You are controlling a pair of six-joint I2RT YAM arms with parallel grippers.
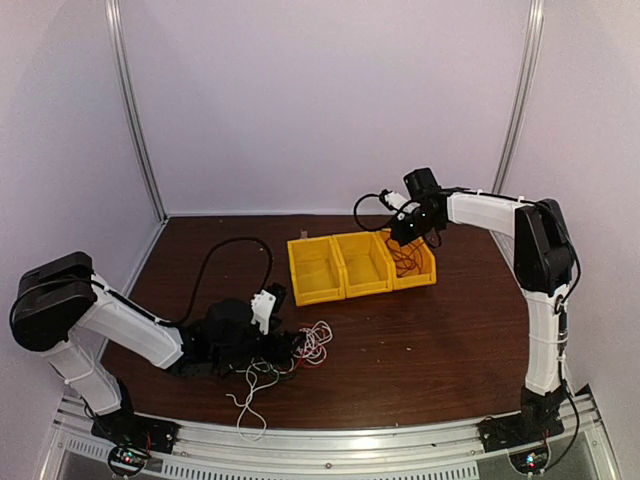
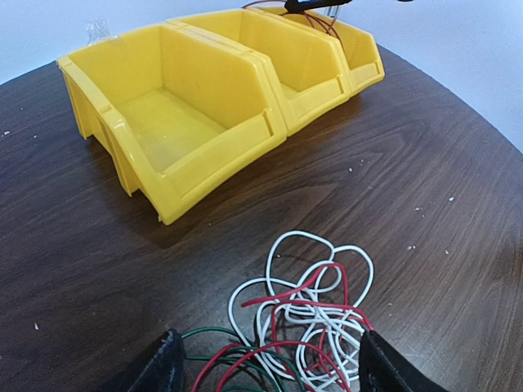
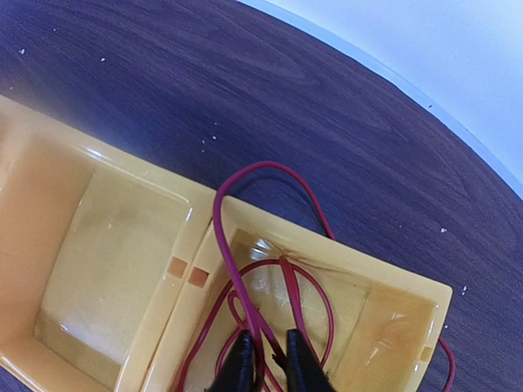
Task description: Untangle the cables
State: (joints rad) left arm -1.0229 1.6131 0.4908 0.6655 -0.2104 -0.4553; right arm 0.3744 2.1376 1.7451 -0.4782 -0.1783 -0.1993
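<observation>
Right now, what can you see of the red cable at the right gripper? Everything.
The red cable is a thin, glossy, plastic-looking wire lying in several loose loops inside the rightmost yellow bin. One strand rises from the loops and sits pinched between the nearly closed fingers of the right gripper. A larger loop arches out over the bin's rim, above the dark wood-grain table, and a short piece shows outside the bin's corner. Neither end is visible.
</observation>
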